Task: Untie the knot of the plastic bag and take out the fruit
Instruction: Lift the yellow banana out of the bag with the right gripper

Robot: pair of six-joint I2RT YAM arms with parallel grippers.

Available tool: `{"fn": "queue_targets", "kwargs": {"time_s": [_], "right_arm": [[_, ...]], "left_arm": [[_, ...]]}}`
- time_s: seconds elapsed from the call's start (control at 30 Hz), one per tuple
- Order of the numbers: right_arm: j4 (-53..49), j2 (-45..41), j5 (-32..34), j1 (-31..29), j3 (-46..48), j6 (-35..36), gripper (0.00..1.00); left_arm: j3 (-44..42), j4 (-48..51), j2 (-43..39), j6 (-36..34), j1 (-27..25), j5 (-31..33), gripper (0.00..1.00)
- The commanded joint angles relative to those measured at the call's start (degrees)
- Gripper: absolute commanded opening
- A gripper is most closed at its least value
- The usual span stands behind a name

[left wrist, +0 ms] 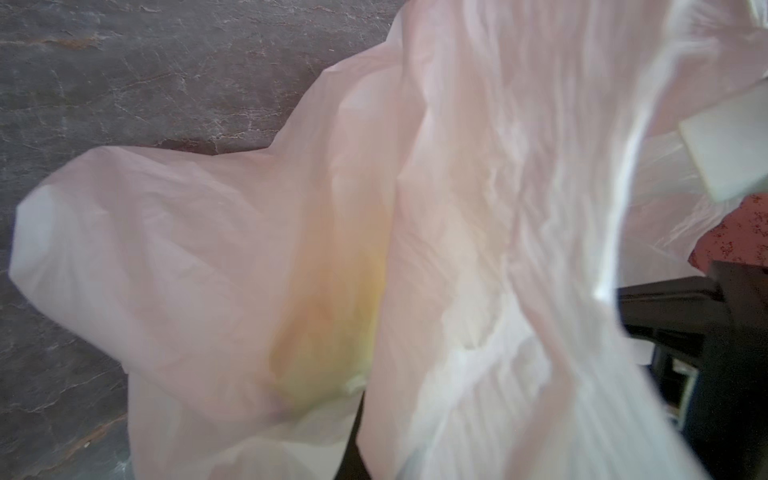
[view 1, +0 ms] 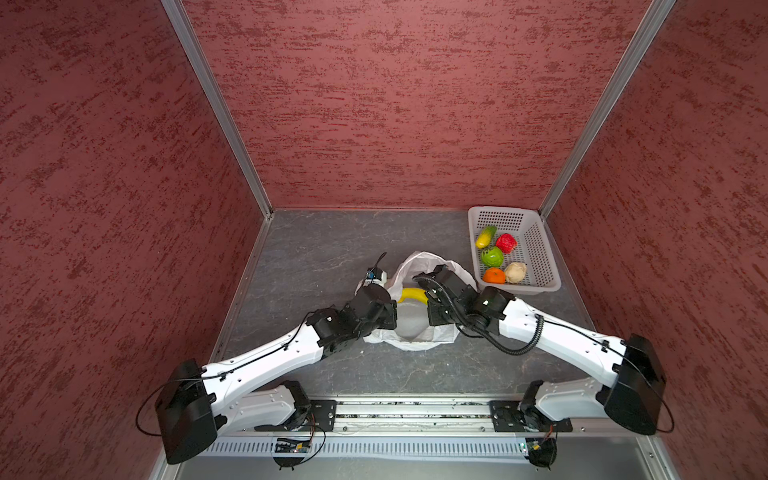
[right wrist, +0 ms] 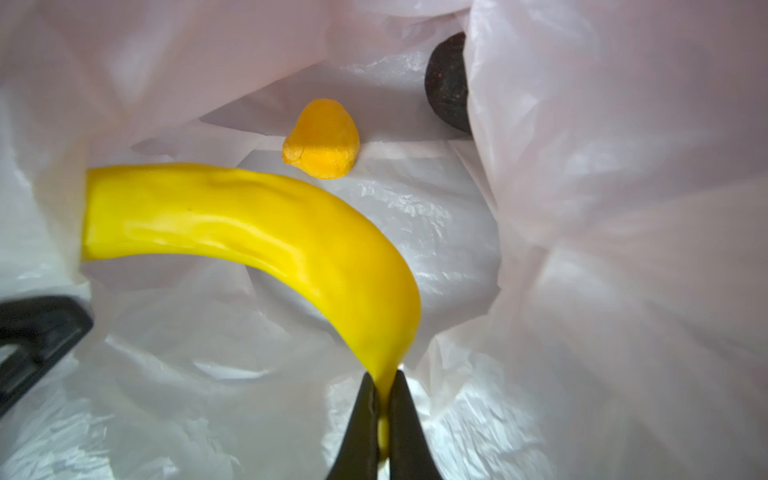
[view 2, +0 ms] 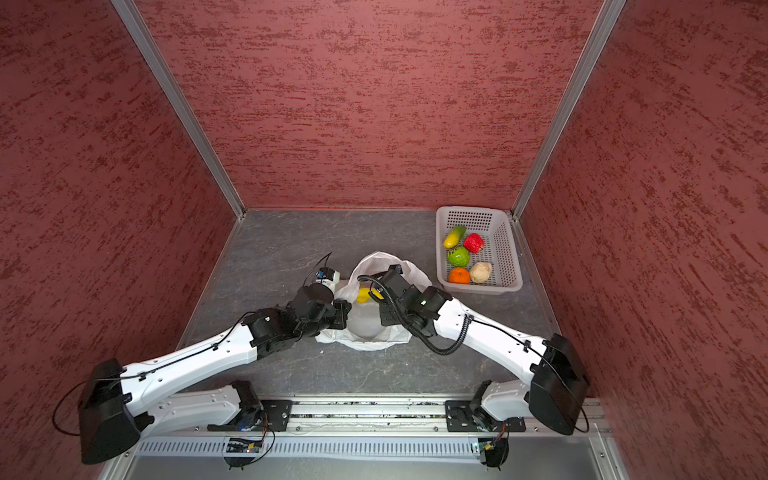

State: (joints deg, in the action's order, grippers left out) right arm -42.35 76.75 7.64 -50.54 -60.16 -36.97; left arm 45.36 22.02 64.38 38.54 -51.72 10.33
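Note:
The plastic bag (view 1: 419, 257) (view 2: 376, 257) lies mid-table with its mouth wide; no knot shows. My left gripper (view 1: 390, 313) is shut on the bag's left edge, and in the left wrist view the plastic (left wrist: 478, 208) drapes over its jaws and hides them. My right gripper (right wrist: 384, 399) reaches into the bag, shut on the thin end of the yellow banana (right wrist: 257, 224) (view 1: 411, 294). Deeper inside lie a small orange-yellow piece (right wrist: 322, 141) and a dark round fruit (right wrist: 451, 83), half behind a fold.
A white perforated basket (view 1: 544, 257) (view 2: 505, 249) stands at the back right against the wall. It holds an orange (view 1: 493, 275), a beige round (view 1: 515, 272), a green apple (view 1: 492, 257), a red berry (view 1: 506, 242) and a yellow-green oblong (view 1: 486, 237). Red walls enclose three sides.

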Motion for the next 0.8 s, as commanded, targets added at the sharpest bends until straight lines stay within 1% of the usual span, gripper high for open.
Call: {"fn": "queue_targets", "kwargs": {"time_s": [0.0, 0.17, 0.33, 0.6, 0.77], "right_arm": [[-5.30, -1.27, 2.85, -1.25, 0.37, -3.07, 0.00], [-9.43, -2.12, 4.79, -3.06, -0.17, -5.68, 0.00], [-14.52, -6.16, 6.98, -3.16, -1.29, -7.49, 0.00], [-22.84, -11.23, 8.14, -3.11, -6.65, -9.91, 0.00], [-28.37, -14.45, 12.37, -2.12, -11.75, -11.03, 0.00]], "left_arm": [[1.79, -0.69, -0.31, -1.10, 0.57, -0.51, 0.00], [2.56, 0.46, -0.30, -1.62, 0.98, 0.79, 0.00], [1.98, 1.44, -1.23, -1.66, 1.52, 1.55, 0.00], [1.91, 1.80, -1.36, -1.70, 1.80, 1.71, 0.00], [1.81, 1.20, -0.94, -1.66, 1.72, 1.32, 0.00]]}}
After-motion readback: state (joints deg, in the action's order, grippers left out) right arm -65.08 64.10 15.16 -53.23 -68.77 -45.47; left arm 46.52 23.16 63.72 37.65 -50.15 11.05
